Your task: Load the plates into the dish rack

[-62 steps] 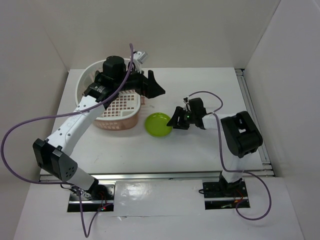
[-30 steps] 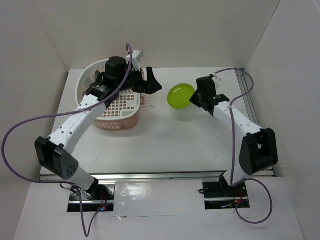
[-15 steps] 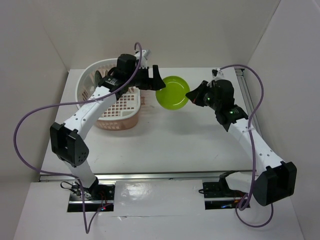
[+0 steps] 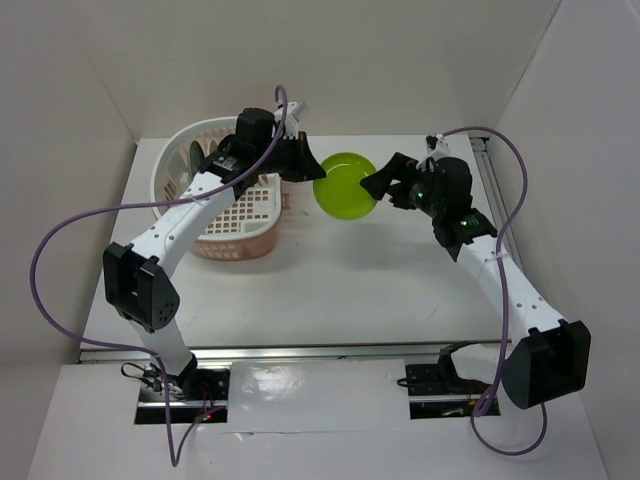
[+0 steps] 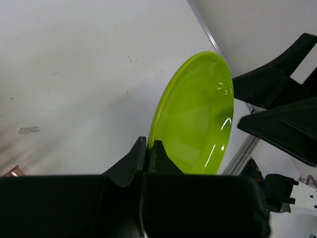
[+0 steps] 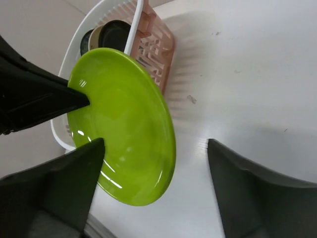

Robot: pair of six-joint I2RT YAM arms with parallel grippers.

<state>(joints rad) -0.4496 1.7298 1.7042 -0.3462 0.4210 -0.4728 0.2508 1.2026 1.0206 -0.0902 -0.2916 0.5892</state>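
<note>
The lime green plate is clamped edgewise by the left gripper for slotting into the dish rack; the right gripper is held apart.

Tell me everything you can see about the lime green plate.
The lime green plate is small, round, plain and glossy, with a shallow raised rim. It looks like plastic or glazed ceramic. It hangs tilted in the air above the table, just right of the dish rack. The left gripper pinches its rim between shut jaws. The right gripper sits at the opposite edge with jaws spread wide, not clamping it. Nothing lies on it.
</note>
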